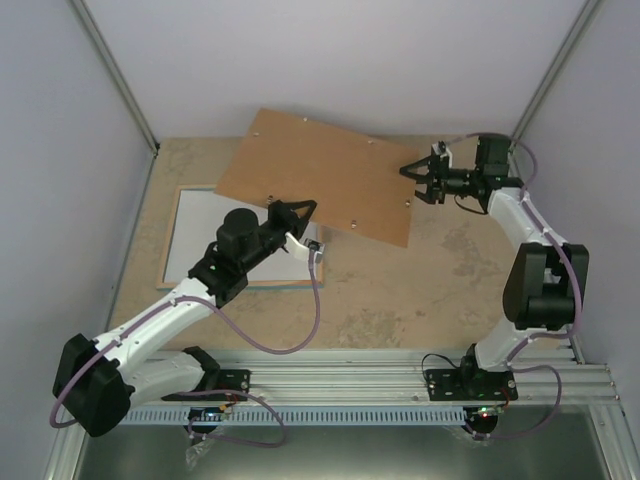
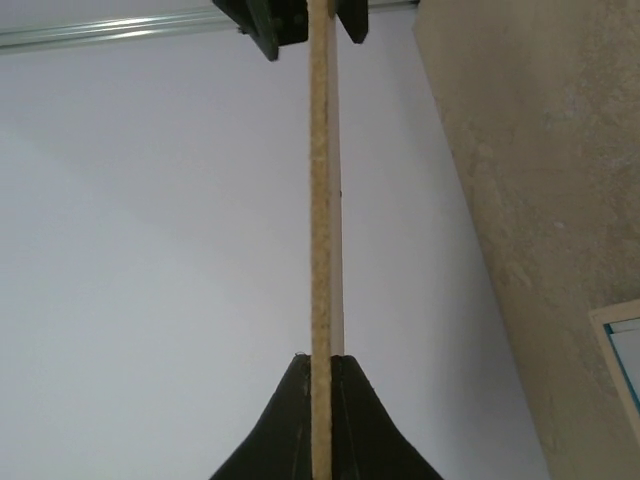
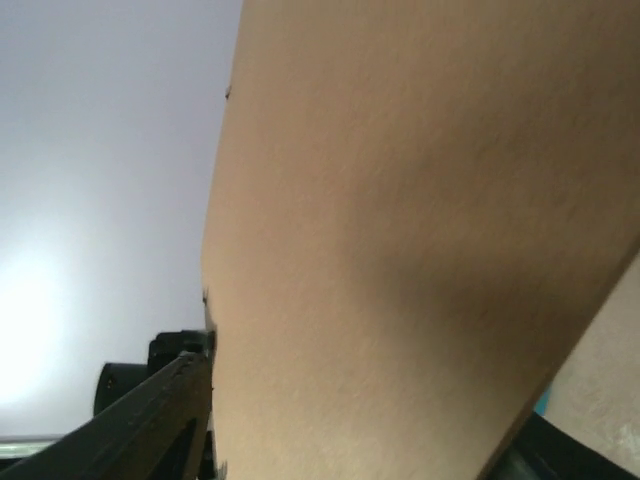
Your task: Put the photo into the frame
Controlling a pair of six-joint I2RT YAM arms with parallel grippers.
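Frame lies flat on the left side of the table, approx. midway front to back. Inside it there's only a pale white sheet filling the opening, as far as I can see. The L arm crosses over the frame's near right part, so that bit is hidden. The photo I can't pick out in any view, so I can't say where it is.

Brown board is up off the table toward the back edge, tilted, and its near left corner overhangs the frame's far edge, left of the middle.

Left gripper is clamped tight on the board's near long edge. The L wrist view shows the board edge-on, pinched betw. the fingers.

Right gripper is at the board's right short edge, w/ a finger on either side of it. The R wrist view is mostly board face, w/ one finger at lower left. Those jaws don't actually pinch the board yet.
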